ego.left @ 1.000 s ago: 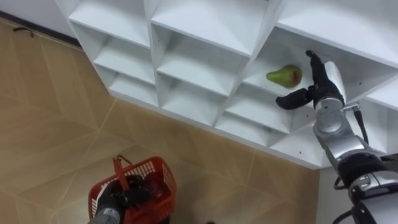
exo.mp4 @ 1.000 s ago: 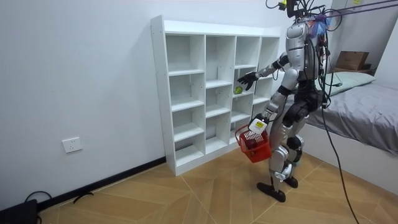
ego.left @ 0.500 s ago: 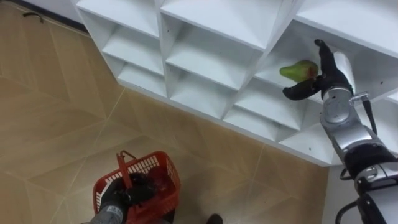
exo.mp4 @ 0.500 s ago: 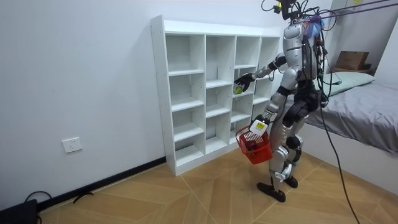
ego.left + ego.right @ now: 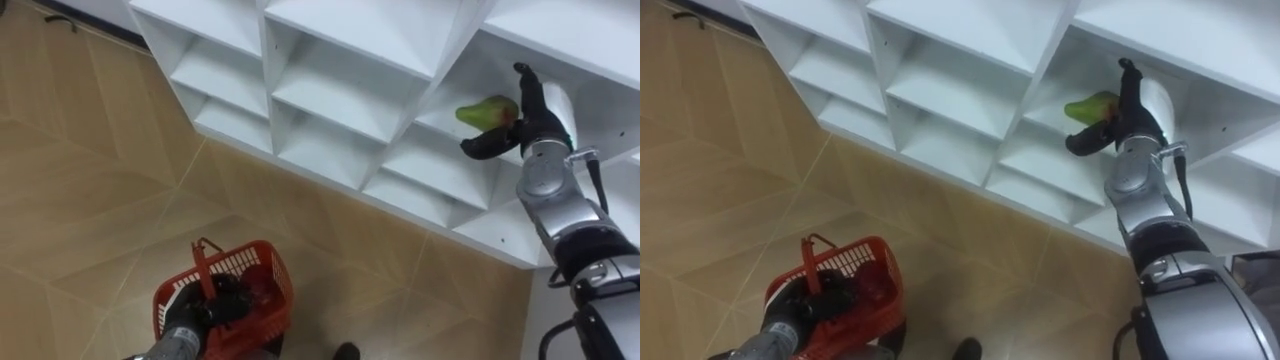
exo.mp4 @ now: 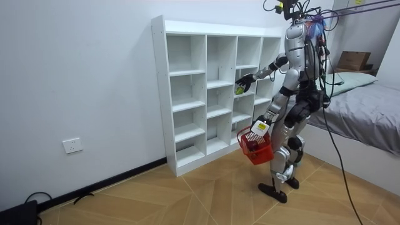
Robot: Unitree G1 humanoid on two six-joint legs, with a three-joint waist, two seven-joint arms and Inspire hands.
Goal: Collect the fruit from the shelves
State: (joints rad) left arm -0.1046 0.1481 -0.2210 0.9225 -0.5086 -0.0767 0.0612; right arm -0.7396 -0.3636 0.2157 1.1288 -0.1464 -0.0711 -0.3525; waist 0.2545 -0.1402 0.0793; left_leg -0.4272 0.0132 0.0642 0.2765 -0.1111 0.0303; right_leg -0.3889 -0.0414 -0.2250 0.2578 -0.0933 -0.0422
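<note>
Position: I stand on the wooden floor (image 5: 90, 190) facing the white shelf unit (image 5: 345, 95), toward its right end, with a bed (image 6: 362, 112) behind me.

Right hand (image 5: 533, 112): raised into a mid-height compartment toward the right of the unit. It is spread open. The fingers stand upright against the right side of the green pear (image 5: 485, 110) and the thumb reaches left beneath it. The hand touches or very nearly touches the fruit, but no closure round it is evident. The pear rests on its shelf inside that compartment, lying on its side.

Left hand (image 5: 197, 312): low at my left side, fingers curled round the handle of the red basket (image 5: 255, 275), which hangs above the floor.

Basket contents: one rounded red item (image 5: 262, 290) shows inside, probably a fruit. I cannot confirm what it is.

Progress: I judge the task part done at most. The pear is located and reached but not secured. Outstanding steps are closing the hand on it, lifting it clear of the compartment and lowering it into the basket. The other compartments on view appear bare.
</note>
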